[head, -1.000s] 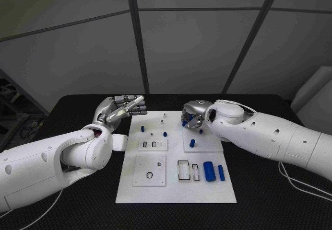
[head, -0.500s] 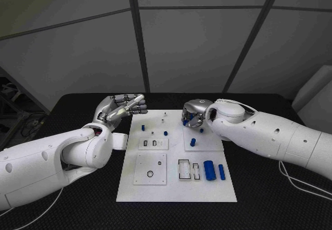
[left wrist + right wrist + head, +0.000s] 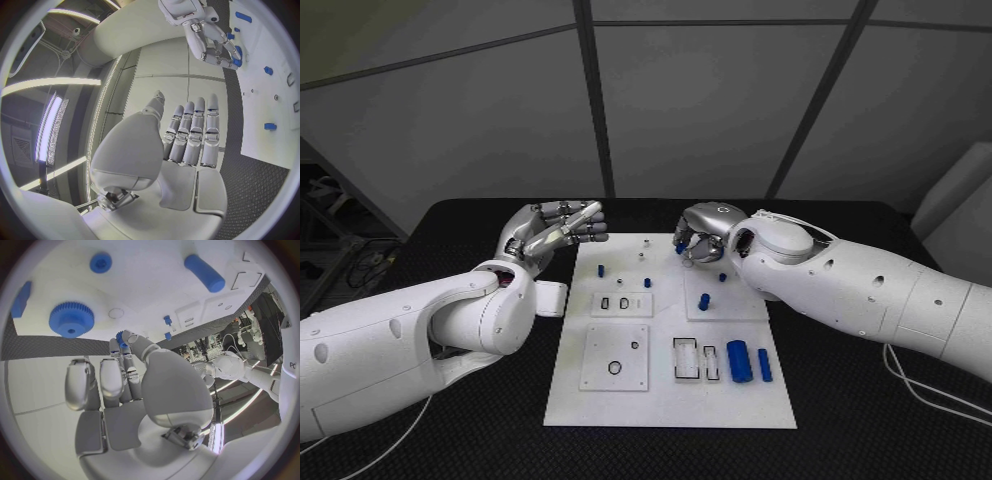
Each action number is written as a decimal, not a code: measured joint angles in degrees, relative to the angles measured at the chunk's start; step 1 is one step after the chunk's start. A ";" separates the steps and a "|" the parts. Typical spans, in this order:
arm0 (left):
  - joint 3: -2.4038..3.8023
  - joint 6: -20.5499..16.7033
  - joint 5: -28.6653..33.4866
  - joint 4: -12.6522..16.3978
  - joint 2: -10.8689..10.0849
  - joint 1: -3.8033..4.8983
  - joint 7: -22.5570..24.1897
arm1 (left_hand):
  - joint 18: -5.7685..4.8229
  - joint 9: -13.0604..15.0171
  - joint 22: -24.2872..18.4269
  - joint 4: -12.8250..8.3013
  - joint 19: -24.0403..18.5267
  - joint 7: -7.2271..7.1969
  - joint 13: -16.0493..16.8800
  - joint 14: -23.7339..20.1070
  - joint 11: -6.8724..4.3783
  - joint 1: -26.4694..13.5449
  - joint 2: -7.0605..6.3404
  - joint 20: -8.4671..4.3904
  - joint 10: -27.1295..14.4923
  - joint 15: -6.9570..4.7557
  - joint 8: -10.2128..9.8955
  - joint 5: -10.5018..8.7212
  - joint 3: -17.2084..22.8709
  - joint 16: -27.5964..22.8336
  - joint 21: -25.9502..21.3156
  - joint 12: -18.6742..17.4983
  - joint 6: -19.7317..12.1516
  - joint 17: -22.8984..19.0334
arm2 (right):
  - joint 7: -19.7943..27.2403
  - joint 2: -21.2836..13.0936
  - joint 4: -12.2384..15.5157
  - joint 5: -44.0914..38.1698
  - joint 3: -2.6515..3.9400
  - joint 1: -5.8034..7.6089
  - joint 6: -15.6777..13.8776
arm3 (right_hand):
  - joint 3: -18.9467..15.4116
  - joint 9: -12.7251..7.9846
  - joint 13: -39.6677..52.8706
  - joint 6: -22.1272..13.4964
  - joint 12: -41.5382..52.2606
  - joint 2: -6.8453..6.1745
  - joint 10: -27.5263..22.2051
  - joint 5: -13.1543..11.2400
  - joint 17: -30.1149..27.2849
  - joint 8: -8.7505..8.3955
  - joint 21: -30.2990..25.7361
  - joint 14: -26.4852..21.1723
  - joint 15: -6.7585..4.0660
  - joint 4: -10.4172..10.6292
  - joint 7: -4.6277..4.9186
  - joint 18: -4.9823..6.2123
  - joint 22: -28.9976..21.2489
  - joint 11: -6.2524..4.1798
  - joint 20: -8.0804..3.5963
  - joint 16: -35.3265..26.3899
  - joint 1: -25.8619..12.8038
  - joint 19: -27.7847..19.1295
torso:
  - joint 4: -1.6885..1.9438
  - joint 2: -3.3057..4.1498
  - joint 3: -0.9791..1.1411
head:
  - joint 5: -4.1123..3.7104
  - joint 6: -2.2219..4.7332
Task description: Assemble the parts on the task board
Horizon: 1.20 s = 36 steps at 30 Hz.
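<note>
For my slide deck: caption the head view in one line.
Right hand pinches a small blue part above the white task board; left hand hovers open beside it.

White task board (image 3: 733,405) flat mid-table, small blue parts (image 3: 738,360) lying scattered on it, two cylinders side by side

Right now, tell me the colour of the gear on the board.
Blue. The gear shows best in the right wrist view, lying on the white board.

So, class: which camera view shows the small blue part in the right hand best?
The right wrist view: the small blue part sits pinched at the right hand's fingertips, close up. The head view shows it as a blue speck under the hand. The left wrist view shows it small and far off.
</note>
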 measured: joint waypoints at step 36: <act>0.03 0.23 -0.01 -0.70 0.71 0.17 -0.14 | 0.00 0.01 0.01 0.00 0.00 0.00 0.00 0.00 0.00 0.00 0.00 0.00 0.00 0.00 0.01 0.00 0.00 0.00 0.00 -0.28 0.00 -0.01 | 0.33 11.06 -10.92 1.16 0.01 0.01 -5.13 | 0.98 0.47 -0.21 -0.38 -0.82 -1.01 0.39 -0.20 -0.09 -0.57 0.00 0.00 0.01 0.99 0.10 0.00 -0.02 -0.40 0.00 0.00 -1.01 0.00 | 0.26 0.51 -0.02 | 0.70 0.54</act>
